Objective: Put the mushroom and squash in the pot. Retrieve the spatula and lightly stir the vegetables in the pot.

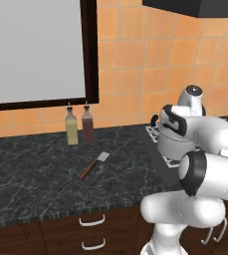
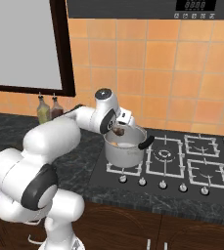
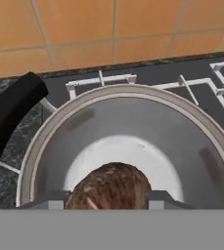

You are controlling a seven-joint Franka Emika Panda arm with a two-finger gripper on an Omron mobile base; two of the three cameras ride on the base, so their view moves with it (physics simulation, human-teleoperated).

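My landmark is the pot [image 2: 125,147], the shiny steel cylinder with black side handles, standing on the front left burner of the hob [image 2: 182,161]. The dark stone counter [image 1: 31,174] stretches away to the left of the pot, and the orange tiled wall [image 2: 157,73] rises just behind it. My gripper [image 2: 118,130] hangs over the pot's left rim, above its open mouth. Well to the left of the pot, out on the counter, lies the spatula [image 1: 93,165], its reddish-brown handle toward the counter's front edge and its small grey blade toward the wall. Inside the pot, something pale tan-yellow shows against the near wall, the squash [image 2: 114,143] as far as I can tell. Smallest is the mushroom [image 3: 111,188], a dark brown lump: my two fingers [image 3: 158,199] are closed around it, one on each side, directly above the pot's bright bottom.
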